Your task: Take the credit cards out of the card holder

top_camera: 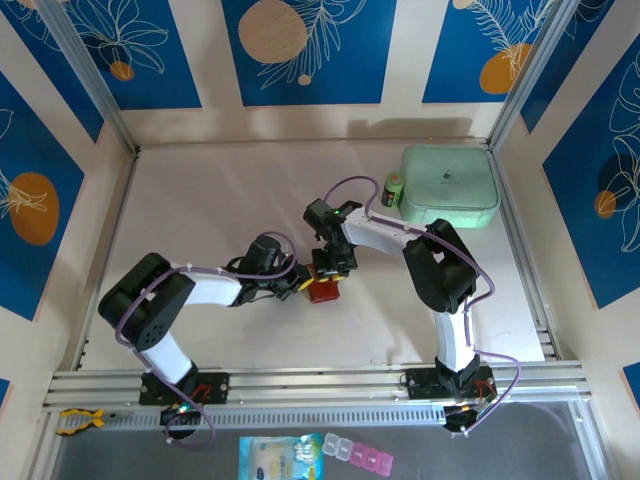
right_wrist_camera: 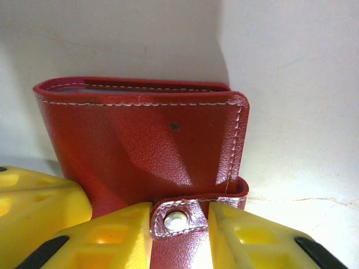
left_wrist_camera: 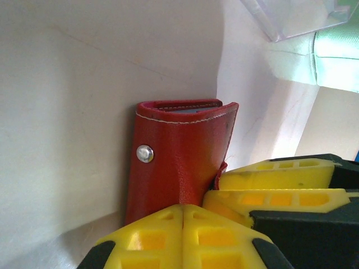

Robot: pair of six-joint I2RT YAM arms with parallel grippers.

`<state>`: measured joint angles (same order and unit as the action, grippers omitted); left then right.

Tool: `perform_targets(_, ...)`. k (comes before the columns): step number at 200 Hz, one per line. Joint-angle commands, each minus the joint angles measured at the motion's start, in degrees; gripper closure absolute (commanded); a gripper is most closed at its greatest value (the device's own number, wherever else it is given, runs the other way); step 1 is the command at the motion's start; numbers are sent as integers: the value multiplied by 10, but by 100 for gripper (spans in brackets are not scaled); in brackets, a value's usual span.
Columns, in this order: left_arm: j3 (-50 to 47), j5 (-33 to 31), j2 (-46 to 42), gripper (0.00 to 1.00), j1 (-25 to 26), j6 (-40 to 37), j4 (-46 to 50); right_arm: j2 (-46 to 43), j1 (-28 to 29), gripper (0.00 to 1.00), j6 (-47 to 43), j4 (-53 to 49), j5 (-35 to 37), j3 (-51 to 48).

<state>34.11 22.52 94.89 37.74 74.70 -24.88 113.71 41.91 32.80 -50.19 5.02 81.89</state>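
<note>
Where the two arms meet near the middle of the tabletop [top_camera: 220, 200], the card holder [top_camera: 323, 291] sits between both grippers. It is red, leather-like and folded, with white stitching along its edges. The left gripper [top_camera: 300, 286] reaches it from the left side and the right gripper [top_camera: 330, 268] from the far side.

Left wrist view: the left gripper's yellow fingers [left_wrist_camera: 162, 235] are pressed together with no gap between them, tips right against the holder's near edge. I cannot tell whether any leather is caught between them. A metal snap stud [left_wrist_camera: 145, 153] shows on the holder's face. A grey sliver [left_wrist_camera: 185, 111] sits inside the top fold; I cannot tell if it is a pocket or a card. The right gripper's fingers enter from the right, touching the holder's side.

Right wrist view: the right gripper is closing on the snap tab [right_wrist_camera: 179, 252]. One yellow finger sits on each side of it, and the tab's shiny snap [right_wrist_camera: 175, 221] is right between them. The tab wraps round from the holder's right corner. The left gripper's finger shows at lower left, just beside the holder.

A mint green case [top_camera: 450, 187] lies at the far right, well apart from the holder, with a small green container [top_camera: 394, 190] just beside its left edge.
</note>
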Motion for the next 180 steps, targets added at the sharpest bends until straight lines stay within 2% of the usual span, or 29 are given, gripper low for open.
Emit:
perform_targets(1,0,7,14,100,6,-6,4,13,6,72,8,3,3,-9)
perform_targets(88,-11,2,43,100,5,-4,15,9,6,81,9,-5,26,-10)
perform_targets(163,-21,-3,53,100,1,-7,21,-10,-4,100,10,-11,41,-17)
perform_targets(180,-27,-2,60,100,-2,-7,16,-13,-7,100,9,-13,44,-17)
